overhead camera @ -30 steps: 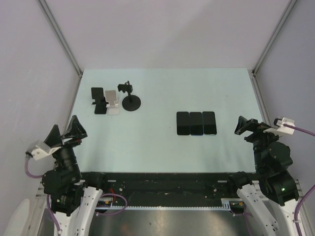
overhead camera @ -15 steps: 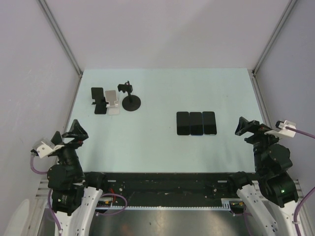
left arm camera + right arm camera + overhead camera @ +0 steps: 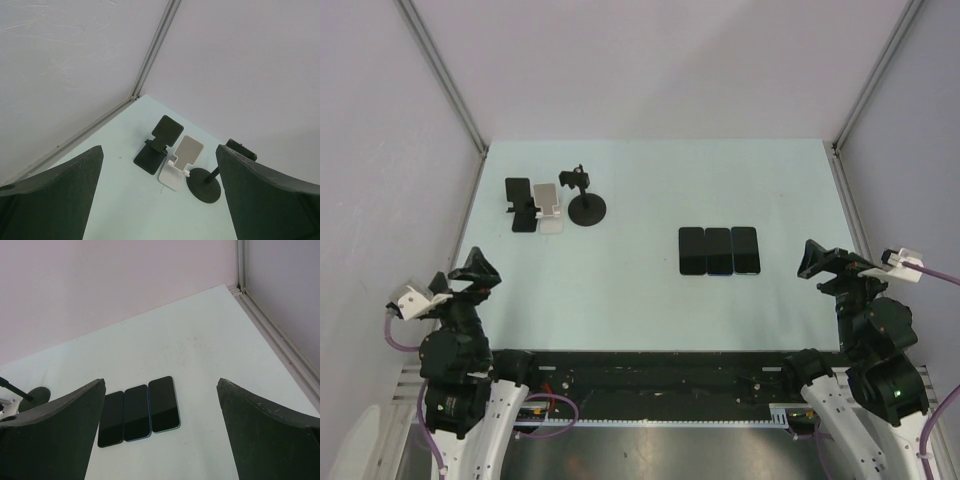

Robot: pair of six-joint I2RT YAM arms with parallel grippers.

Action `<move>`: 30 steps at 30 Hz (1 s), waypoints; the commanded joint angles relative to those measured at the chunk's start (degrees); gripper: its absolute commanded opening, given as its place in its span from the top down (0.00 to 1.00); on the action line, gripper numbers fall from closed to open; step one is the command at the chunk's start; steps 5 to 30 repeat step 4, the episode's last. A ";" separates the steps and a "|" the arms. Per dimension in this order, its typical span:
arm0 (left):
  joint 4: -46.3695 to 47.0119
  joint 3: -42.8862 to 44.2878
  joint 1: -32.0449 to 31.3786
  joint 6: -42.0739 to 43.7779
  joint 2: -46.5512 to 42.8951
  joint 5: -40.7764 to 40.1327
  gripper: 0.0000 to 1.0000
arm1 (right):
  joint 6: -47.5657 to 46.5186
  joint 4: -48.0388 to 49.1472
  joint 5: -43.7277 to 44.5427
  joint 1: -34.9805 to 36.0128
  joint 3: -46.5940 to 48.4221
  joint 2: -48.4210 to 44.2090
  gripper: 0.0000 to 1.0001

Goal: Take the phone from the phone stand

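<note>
Pulling left gripper [image 3: 461,276] back toward near table [image 3: 650,190] edge, jaws spread wide; keeping right gripper [image 3: 825,262] spread likewise. Showing phones [image 3: 719,250] lying flat right of centre, well apart from phone stands [image 3: 548,209].

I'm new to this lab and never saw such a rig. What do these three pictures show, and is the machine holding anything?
Two robot arms are bolted at the near edge of a pale green table. The wide picture looks down from above: left arm, right arm. The other two come from wrist cameras; the dark wedges in their lower corners are each arm's own jaws. On the table lie three dark flat phones side by side; farther left stand a black folding stand, a white folding stand and a black round-based stand, all empty. Both pairs of jaws are wide open, holding nothing.
</note>
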 commanded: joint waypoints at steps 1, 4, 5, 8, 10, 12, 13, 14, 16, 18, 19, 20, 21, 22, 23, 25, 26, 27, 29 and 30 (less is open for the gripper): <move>-0.42 -0.08 0.20 -2.23 -7.70 -0.71 0.00 | 0.12 1.45 -0.06 0.42 -0.05 -0.03 0.00; -0.41 -0.52 0.20 -3.20 -7.18 -0.71 0.00 | -0.24 1.89 -0.15 0.51 -0.05 0.23 0.00; -0.41 -0.52 0.20 -3.20 -7.18 -0.71 0.00 | -0.24 1.89 -0.15 0.51 -0.05 0.23 0.00; -0.41 -0.52 0.20 -3.20 -7.18 -0.71 0.00 | -0.24 1.89 -0.15 0.51 -0.05 0.23 0.00; -0.41 -0.52 0.20 -3.20 -7.18 -0.71 0.00 | -0.24 1.89 -0.15 0.51 -0.05 0.23 0.00; -0.41 -0.52 0.20 -3.20 -7.18 -0.71 0.00 | -0.24 1.89 -0.15 0.51 -0.05 0.23 0.00; -0.41 -0.52 0.20 -3.20 -7.18 -0.71 0.00 | -0.24 1.89 -0.15 0.51 -0.05 0.23 0.00; -0.41 -0.52 0.20 -3.20 -7.18 -0.71 0.00 | -0.24 1.89 -0.15 0.51 -0.05 0.23 0.00; -0.41 -0.52 0.20 -3.20 -7.18 -0.71 0.00 | -0.24 1.89 -0.15 0.51 -0.05 0.23 0.00; -0.41 -0.52 0.20 -3.20 -7.18 -0.71 0.00 | -0.24 1.89 -0.15 0.51 -0.05 0.23 0.00; -0.41 -0.52 0.20 -3.20 -7.18 -0.71 0.00 | -0.24 1.89 -0.15 0.51 -0.05 0.23 0.00; -0.41 -0.52 0.20 -3.20 -7.18 -0.71 0.00 | -0.24 1.89 -0.15 0.51 -0.05 0.23 0.00; -0.41 -0.52 0.20 -3.20 -7.18 -0.71 0.00 | -0.24 1.89 -0.15 0.51 -0.05 0.23 0.00; -0.41 -0.52 0.20 -3.20 -7.18 -0.71 0.00 | -0.24 1.89 -0.15 0.51 -0.05 0.23 0.00; -0.41 -0.52 0.20 -3.20 -7.18 -0.71 0.00 | -0.24 1.89 -0.15 0.51 -0.05 0.23 0.00; -0.41 -0.52 0.20 -3.20 -7.18 -0.71 0.00 | -0.24 1.89 -0.15 0.51 -0.05 0.23 0.00; -0.41 -0.52 0.20 -3.20 -7.18 -0.71 0.00 | -0.24 1.89 -0.15 0.51 -0.05 0.23 0.00; -0.41 -0.52 0.20 -3.20 -7.18 -0.71 0.00 | -0.24 1.89 -0.15 0.51 -0.05 0.23 0.00; -0.41 -0.52 0.20 -3.20 -7.18 -0.71 0.00 | -0.24 1.89 -0.15 0.51 -0.05 0.23 0.00; -0.41 -0.52 0.20 -3.20 -7.18 -0.71 0.00 | -0.24 1.89 -0.15 0.51 -0.05 0.23 0.00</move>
